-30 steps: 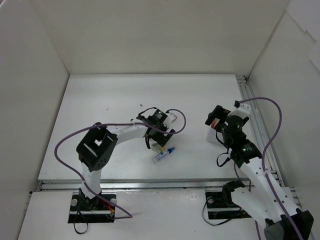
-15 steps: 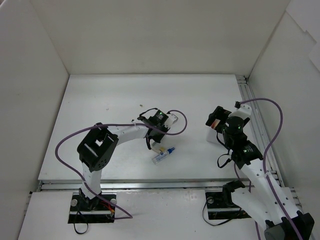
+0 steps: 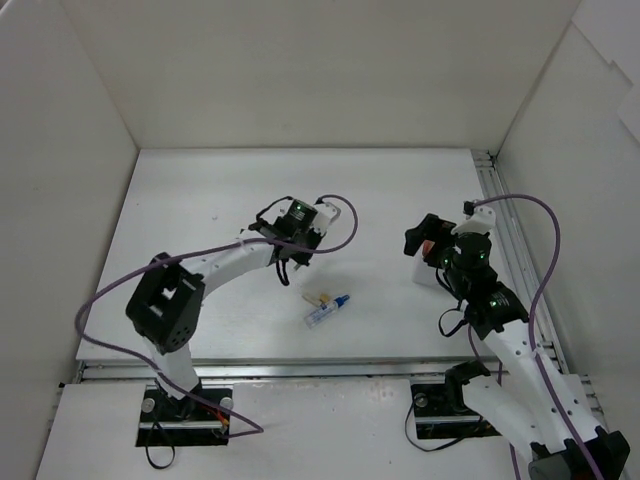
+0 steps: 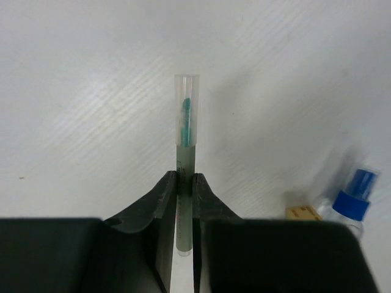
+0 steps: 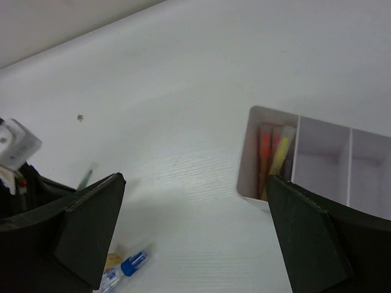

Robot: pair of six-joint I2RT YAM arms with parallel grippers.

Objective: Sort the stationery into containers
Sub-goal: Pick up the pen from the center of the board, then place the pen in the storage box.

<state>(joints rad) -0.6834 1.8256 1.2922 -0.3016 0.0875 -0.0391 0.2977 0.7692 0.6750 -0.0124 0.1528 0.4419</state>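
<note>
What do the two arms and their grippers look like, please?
The left arm and right arm have white links with black joint housings, and a purple cable loops along each. Small green lights glow near the wrists. The left gripper and right gripper have black, wedge-shaped fingers.

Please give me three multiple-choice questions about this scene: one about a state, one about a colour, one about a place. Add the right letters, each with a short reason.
1. The left gripper is: A. wide open; B. shut on a thin pen; C. shut on nothing.
2. The tip inside the pen's clear cap is: A. red; B. black; C. teal green.
3. The white tube with blue cap lies: A. on the table beside the small beige piece; B. in the left gripper; C. on top of the pen.
Answers: 1 B, its fingers pinch the pen's barrel in the left wrist view. 2 C, teal shows through the cap. 3 A, both lie together near the table's front edge.
</note>
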